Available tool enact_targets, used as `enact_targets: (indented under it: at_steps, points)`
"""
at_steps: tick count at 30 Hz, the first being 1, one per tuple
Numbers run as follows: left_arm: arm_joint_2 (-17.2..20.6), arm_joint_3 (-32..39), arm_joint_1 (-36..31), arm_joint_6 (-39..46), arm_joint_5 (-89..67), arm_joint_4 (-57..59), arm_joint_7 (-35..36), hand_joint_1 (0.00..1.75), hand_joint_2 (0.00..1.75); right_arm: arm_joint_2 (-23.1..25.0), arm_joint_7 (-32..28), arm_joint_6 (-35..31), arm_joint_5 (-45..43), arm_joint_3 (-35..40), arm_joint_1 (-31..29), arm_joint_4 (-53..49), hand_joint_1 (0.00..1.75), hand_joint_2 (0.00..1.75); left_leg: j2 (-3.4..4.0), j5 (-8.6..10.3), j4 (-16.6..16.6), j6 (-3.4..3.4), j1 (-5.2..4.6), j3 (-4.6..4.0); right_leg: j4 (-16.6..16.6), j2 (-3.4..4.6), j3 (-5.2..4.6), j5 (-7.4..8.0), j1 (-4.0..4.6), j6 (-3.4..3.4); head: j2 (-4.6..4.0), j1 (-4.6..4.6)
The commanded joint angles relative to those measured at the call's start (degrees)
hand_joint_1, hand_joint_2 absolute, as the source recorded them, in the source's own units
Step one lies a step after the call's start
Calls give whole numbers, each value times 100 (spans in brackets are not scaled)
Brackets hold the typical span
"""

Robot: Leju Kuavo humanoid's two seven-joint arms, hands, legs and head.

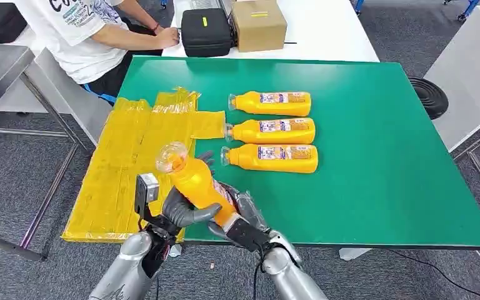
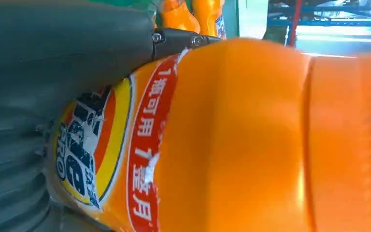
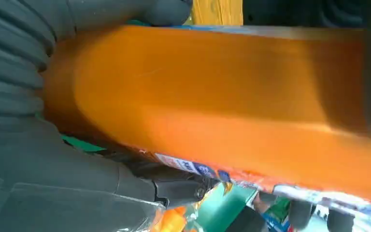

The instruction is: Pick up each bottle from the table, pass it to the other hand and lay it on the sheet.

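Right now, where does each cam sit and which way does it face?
Head: high on the body, looking forward and down at the green table; both arms enter from below.
Left wrist: behind the left hand, pressed against the held bottle.
Right wrist: behind the right hand, same bottle.
All three share that bottle.

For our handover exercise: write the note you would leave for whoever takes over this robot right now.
Left hand and right hand both grip one orange bottle, held above the near table edge with its cap toward the yellow sheet: mid-pass.
Three bottles lie in a row on the green table.
Done: no bottle lies on the sheet.
Left: finish this pass, lay the bottle down, then move the other three.
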Motion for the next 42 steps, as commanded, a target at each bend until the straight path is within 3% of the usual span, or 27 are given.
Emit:
enact_targets:
  at_steps: [1,11,29,30,31,42]
  points:
    - [227,273,-201,-259,598,82,61,0,175,-143,20,63,71,377,-386,1124,175,175,8,-6,-5,-2,5,21,-9,3,21,-3,7,-11,0,2]
    - [187,781,-203,-506,1330,11,167,0,175,-162,75,-1,238,433,-451,1444,175,175,8,-9,-2,-2,6,27,-8,0,28,-6,10,-16,0,2]
    - [199,761,-166,-509,1239,-65,152,3,175,-156,91,4,280,397,-460,1468,175,175,5,-7,-3,-1,3,25,-7,-2,26,-5,6,-14,0,2]
    - [201,717,-168,-503,1163,-70,153,96,175,-155,88,-1,289,391,-463,1469,175,175,2,-4,-3,-1,3,18,-6,-3,19,-4,5,-11,0,2]
    - [207,681,-171,-513,1110,-78,143,175,175,-154,87,-1,292,387,-465,1470,175,175,2,-4,-3,-1,3,19,-6,-3,19,-3,4,-10,0,2]
    - [241,370,-192,-491,563,-54,53,175,175,-138,72,-28,303,341,-466,1433,175,175,-3,-4,-4,-1,2,24,-7,-9,26,-6,4,-12,0,2]
